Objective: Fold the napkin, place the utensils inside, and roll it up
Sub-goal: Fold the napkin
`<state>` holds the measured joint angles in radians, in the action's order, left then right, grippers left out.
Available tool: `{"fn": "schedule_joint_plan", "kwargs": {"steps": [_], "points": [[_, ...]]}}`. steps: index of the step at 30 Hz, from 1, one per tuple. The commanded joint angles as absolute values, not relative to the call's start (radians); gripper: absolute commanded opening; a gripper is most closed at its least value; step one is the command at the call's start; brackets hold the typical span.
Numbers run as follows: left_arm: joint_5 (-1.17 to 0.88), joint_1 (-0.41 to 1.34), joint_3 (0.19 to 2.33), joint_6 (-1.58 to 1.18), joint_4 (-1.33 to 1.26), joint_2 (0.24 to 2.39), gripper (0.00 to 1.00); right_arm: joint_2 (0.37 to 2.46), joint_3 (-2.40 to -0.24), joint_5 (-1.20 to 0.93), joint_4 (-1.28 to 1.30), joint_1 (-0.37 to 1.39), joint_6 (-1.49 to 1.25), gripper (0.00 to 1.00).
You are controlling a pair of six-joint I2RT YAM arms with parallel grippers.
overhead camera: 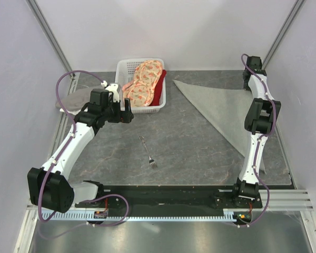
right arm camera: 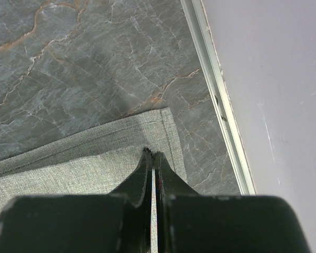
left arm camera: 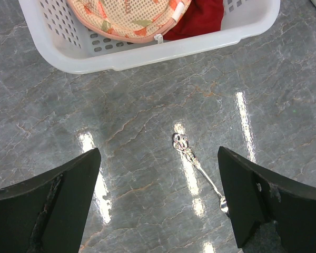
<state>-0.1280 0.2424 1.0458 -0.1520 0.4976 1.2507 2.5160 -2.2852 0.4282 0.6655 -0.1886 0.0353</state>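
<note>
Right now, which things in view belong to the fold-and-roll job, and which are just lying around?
Job:
napkin
fork

Lying about:
basket
patterned cloths
red cloth
grey cloth

White slotted plastic basket (overhead camera: pixel 147 109): tall obstacle. In front of it, grey marble-look tabletop (overhead camera: pixel 195 145) lies open around slim silver metal fork (overhead camera: pixel 147 152). To its right, flat grey-green cloth napkin (overhead camera: pixel 221 110), low, passable overhead. To its left, crumpled grey cloth (overhead camera: pixel 73 99).
</note>
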Motion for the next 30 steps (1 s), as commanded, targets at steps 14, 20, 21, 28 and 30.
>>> {"fn": "schedule_joint_plan", "kwargs": {"steps": [14,20,21,28,30], "points": [[-0.126,0.241,1.052,-0.110,0.462,1.232,1.00,2.424,-2.299,0.460,0.640,-0.216,0.063,0.00],[-0.127,0.241,1.051,-0.112,0.462,1.241,1.00,2.468,-2.335,0.433,0.627,-0.216,0.072,0.00],[-0.127,0.241,1.052,-0.112,0.463,1.243,1.00,2.473,-2.336,0.428,0.621,-0.216,0.072,0.00],[-0.124,0.241,1.052,-0.112,0.462,1.255,1.00,2.514,-2.339,0.397,0.586,-0.218,0.089,0.00],[-0.126,0.241,1.052,-0.112,0.462,1.259,1.00,2.520,-2.338,0.380,0.577,-0.218,0.091,0.00]]}}
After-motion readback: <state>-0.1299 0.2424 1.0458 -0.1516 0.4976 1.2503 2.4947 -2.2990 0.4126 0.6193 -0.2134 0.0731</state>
